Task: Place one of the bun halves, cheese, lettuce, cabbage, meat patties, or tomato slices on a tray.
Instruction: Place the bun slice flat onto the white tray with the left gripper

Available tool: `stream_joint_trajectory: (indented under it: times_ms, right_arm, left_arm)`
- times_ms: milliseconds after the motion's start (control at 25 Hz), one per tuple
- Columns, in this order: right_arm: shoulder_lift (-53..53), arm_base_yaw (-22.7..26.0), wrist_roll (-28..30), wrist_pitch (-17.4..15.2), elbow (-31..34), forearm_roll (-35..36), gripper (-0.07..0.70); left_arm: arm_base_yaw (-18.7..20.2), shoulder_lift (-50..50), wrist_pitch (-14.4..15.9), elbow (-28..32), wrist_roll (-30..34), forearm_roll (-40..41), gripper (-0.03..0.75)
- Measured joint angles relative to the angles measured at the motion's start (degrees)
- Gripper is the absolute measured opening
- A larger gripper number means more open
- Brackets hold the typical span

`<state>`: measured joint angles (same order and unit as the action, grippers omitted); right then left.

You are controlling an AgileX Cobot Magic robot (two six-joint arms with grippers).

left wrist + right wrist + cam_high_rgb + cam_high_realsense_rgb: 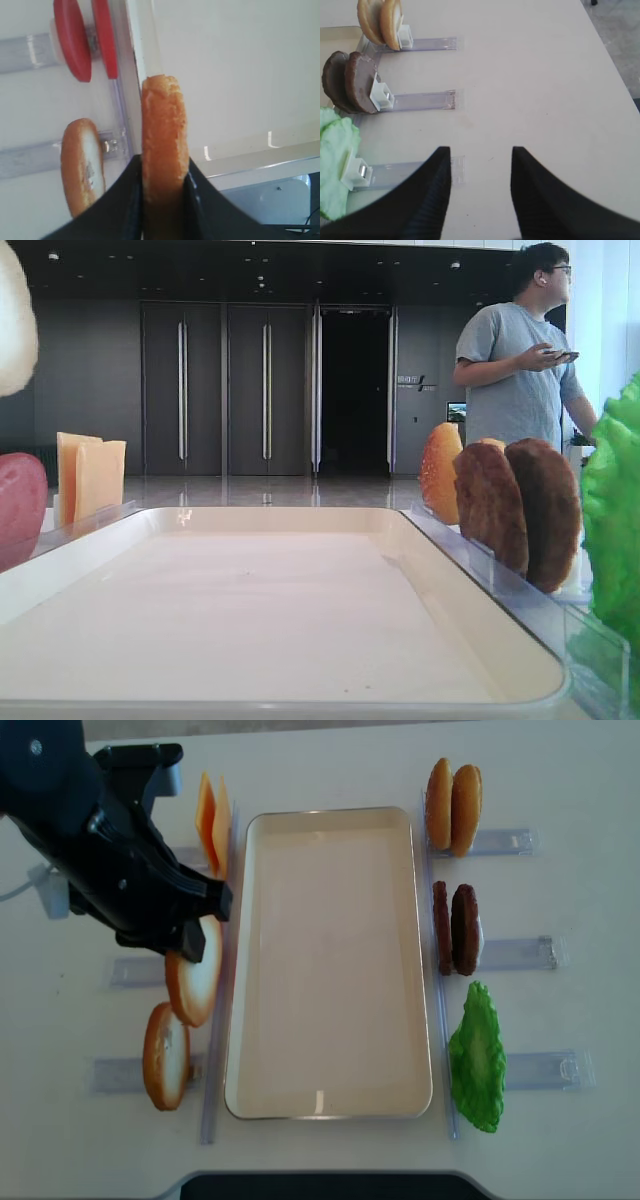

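Note:
My left gripper [162,167] is shut on a golden-brown bun half [164,130], held on edge just beside the left rim of the cream tray [230,75]. From above, this bun half [195,982] hangs under the left gripper [200,925], left of the tray [330,970]. A second bun half [165,1055] stands in its holder close by. My right gripper [480,185] is open over bare table, with nothing between its fingers. Cheese [212,820], meat patties [455,928] and lettuce [477,1055] stand along the tray's sides.
Two red tomato slices [75,40] stand in a clear holder [20,50] left of the tray. Another pair of buns [452,805] sits at the far right. Clear slotted holders [420,100] line both sides. A person [520,360] stands in the background.

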<state>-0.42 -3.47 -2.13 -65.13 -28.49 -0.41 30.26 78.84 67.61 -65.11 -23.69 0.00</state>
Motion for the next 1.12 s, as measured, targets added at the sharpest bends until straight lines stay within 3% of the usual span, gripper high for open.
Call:
stream_joint_trajectory:
  times_ms: [120, 200, 480, 600, 880, 1000, 1120]
  right_arm:
    - [0.0, 0.0, 0.0, 0.0, 0.0, 0.0, 0.307]
    - [0.0, 0.0, 0.0, 0.0, 0.0, 0.0, 0.307]
    - [0.0, 0.0, 0.0, 0.0, 0.0, 0.0, 0.307]
    - [0.0, 0.0, 0.0, 0.0, 0.0, 0.0, 0.307]
    - [0.0, 0.0, 0.0, 0.0, 0.0, 0.0, 0.307]
    - [0.0, 0.0, 0.0, 0.0, 0.0, 0.0, 0.307]
    - [0.0, 0.0, 0.0, 0.0, 0.0, 0.0, 0.307]
  left_arm:
    - [0.0, 0.0, -4.32, 0.0, 3.63, -4.01, 0.139]
    - [0.0, 0.0, -9.15, 0.08, 8.32, -9.56, 0.139]
    - [0.0, 0.32, -24.87, 6.24, 27.91, -36.48, 0.139]
    - [0.0, 0.37, -29.7, 10.77, 38.61, -49.8, 0.139]
    - [0.0, 0.37, -31.91, 20.99, 69.31, -87.35, 0.139]
    - [-0.28, 0.37, -31.95, 24.44, 75.89, -94.72, 0.139]
    - [-1.8, 0.37, -30.24, 26.91, 78.64, -96.26, 0.139]
